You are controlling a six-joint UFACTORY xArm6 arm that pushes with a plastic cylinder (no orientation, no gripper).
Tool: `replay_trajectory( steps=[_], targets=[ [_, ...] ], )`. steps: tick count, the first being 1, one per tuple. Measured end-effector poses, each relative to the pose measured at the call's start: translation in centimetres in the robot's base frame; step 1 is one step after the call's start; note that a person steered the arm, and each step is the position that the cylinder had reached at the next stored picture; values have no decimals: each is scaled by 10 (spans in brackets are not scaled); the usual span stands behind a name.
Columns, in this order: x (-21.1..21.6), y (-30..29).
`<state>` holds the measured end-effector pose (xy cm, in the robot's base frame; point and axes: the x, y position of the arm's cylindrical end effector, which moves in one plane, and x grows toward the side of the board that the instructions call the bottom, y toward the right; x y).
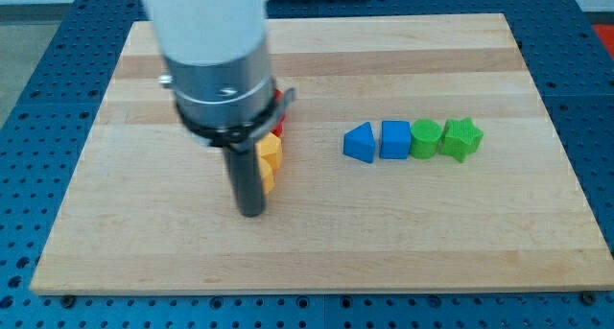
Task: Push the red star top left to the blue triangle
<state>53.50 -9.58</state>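
Note:
My tip (250, 212) rests on the board at the view's left-centre, just below and left of a cluster of yellow blocks (271, 156). A bit of red (280, 126) shows above the yellow blocks at the rod's right edge; its shape is hidden by the arm, so I cannot tell if it is the red star. The blue triangle (360, 143) sits right of centre, about a hand's width to the right of my tip, at the left end of a row of blocks.
The row continues rightward with a blue cube (395, 139), a green block (426, 138) and a green star (460, 139), all touching. The wooden board (317, 243) lies on a blue perforated table. The arm's body hides the board's upper left.

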Motion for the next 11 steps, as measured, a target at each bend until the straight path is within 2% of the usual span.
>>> replay_trajectory(
  steps=[2,4,6,11],
  targets=[
    [-51,-36],
    [-85,-33],
    [-106,-2],
    [-115,70]
  ],
)
